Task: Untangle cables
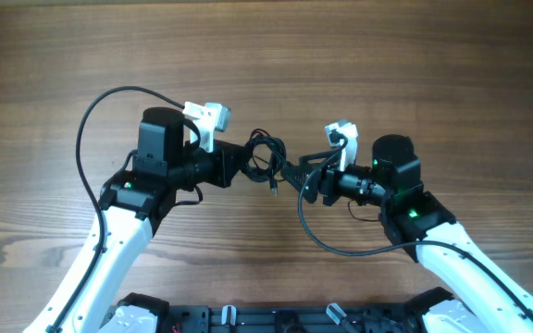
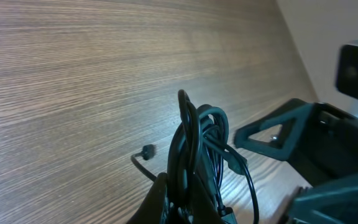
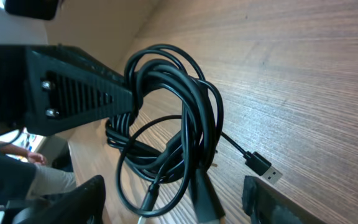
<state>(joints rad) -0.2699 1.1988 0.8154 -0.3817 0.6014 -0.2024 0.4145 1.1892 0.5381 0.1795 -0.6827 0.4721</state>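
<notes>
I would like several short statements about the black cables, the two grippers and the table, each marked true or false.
1. The thin black cables are bunched in a coil between the two grippers. True.
2. The left gripper is open and clear of the coil. False: it is shut on the coil.
3. The right gripper has its fingers apart. True.
4. The table is white plastic. False: it is a brown wooden table.
5. A silver-tipped plug sticks out from the coil. True.
</notes>
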